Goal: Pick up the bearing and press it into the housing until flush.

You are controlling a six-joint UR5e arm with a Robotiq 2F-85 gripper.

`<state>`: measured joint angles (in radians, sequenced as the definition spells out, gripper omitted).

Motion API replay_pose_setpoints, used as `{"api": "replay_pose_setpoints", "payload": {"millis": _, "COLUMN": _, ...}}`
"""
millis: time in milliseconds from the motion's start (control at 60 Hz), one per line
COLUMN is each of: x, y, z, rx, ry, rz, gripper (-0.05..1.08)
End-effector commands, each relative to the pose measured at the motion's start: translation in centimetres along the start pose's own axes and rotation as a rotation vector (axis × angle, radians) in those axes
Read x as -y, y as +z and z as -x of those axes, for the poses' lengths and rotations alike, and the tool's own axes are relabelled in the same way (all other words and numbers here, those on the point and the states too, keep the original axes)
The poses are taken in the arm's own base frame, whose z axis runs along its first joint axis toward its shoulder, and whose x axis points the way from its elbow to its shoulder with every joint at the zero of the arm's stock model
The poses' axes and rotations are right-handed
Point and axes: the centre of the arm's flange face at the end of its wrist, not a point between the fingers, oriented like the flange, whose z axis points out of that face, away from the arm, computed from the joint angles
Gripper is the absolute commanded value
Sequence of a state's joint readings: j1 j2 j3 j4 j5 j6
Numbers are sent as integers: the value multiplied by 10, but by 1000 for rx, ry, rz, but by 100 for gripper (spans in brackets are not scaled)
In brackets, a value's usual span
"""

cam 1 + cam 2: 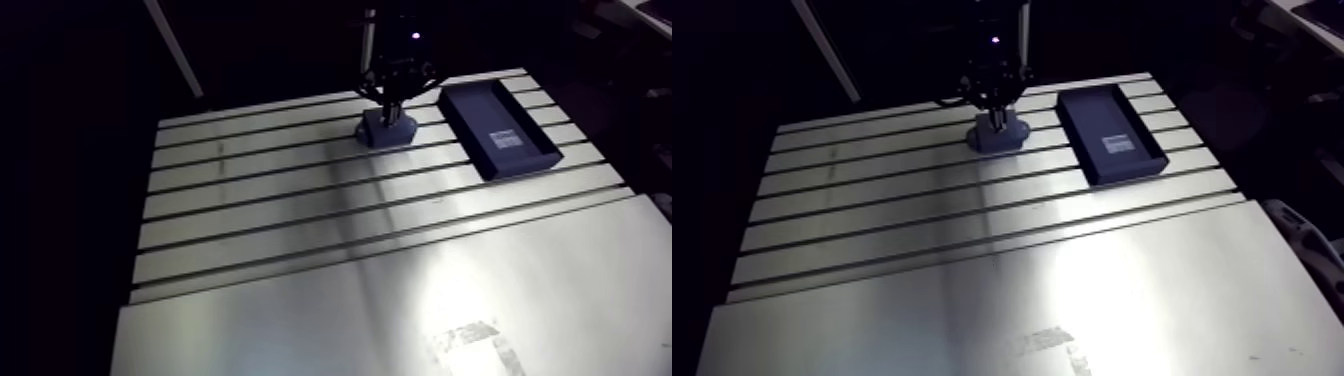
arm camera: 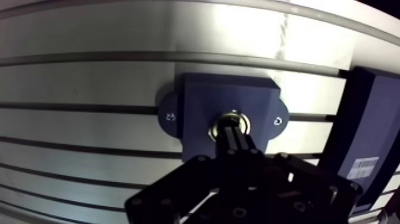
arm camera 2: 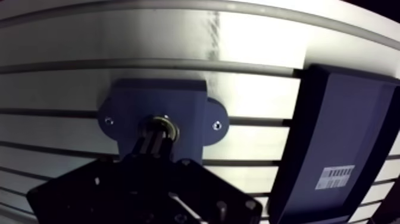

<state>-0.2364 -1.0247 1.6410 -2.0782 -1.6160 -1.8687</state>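
The dark blue housing (image 2: 229,95), a square block with two screw ears, sits on the slotted table (image 1: 280,200) near its far edge. In its central bore lies the metallic bearing (image 2: 216,125), of which only part of the shiny ring shows. My gripper (image 2: 233,130) stands straight above the block, its two fingers closed together, their tips resting on the middle of the bearing and hiding most of it. In the arm view the gripper (image 1: 390,108) comes straight down onto the housing (image 1: 372,132).
A long dark blue tray (image 1: 498,130) with a barcode label lies just to the right of the housing, close beside it. Slots run across the table's far half; the near half is a smooth metal plate (image 1: 400,310).
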Motion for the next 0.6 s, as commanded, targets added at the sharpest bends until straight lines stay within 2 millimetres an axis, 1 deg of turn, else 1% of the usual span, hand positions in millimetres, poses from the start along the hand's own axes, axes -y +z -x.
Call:
{"api": "replay_pose_setpoints", "payload": {"millis": 17, "x": 0, "y": -12, "z": 0, "rx": -18, "ry": -1, "rz": 7, "gripper": 108}}
{"api": "replay_pose_setpoints", "payload": {"millis": 317, "x": 1, "y": -26, "z": 3, "rx": -33, "ry": -2, "rz": 15, "gripper": 107}}
{"api": "replay_pose_setpoints", "payload": {"millis": 433, "x": 2, "y": -31, "z": 6, "rx": -31, "ry": -2, "rz": 15, "gripper": 104}}
{"api": "replay_pose_setpoints", "payload": {"millis": 450, "x": 2, "y": -32, "z": 6, "rx": -29, "ry": -2, "rz": 14, "gripper": 101}}
{"api": "replay_pose_setpoints", "payload": {"millis": 467, "x": 2, "y": -32, "z": 6, "rx": -29, "ry": -2, "rz": 14, "gripper": 101}}
{"api": "replay_pose_setpoints", "payload": {"millis": 483, "x": 2, "y": -34, "z": 8, "rx": -27, "ry": -2, "rz": 14, "gripper": 96}}
{"api": "replay_pose_setpoints", "payload": {"millis": 500, "x": 2, "y": -34, "z": 8, "rx": -27, "ry": -2, "rz": 14, "gripper": 96}}
{"api": "replay_pose_setpoints", "payload": {"millis": 517, "x": 2, "y": -37, "z": 8, "rx": -29, "ry": -2, "rz": 14, "gripper": 89}}
{"api": "replay_pose_setpoints", "payload": {"millis": 533, "x": 2, "y": -37, "z": 8, "rx": -29, "ry": -2, "rz": 14, "gripper": 89}}
{"api": "replay_pose_setpoints", "payload": {"millis": 550, "x": 3, "y": -37, "z": 9, "rx": -24, "ry": -1, "rz": 12, "gripper": 76}}
{"api": "replay_pose_setpoints", "payload": {"millis": 567, "x": 3, "y": -37, "z": 9, "rx": -24, "ry": -1, "rz": 12, "gripper": 76}}
{"api": "replay_pose_setpoints", "payload": {"millis": 583, "x": 3, "y": -39, "z": 10, "rx": -22, "ry": 0, "rz": 12, "gripper": 58}}
{"api": "replay_pose_setpoints", "payload": {"millis": 600, "x": 3, "y": -39, "z": 10, "rx": -22, "ry": 0, "rz": 12, "gripper": 58}}
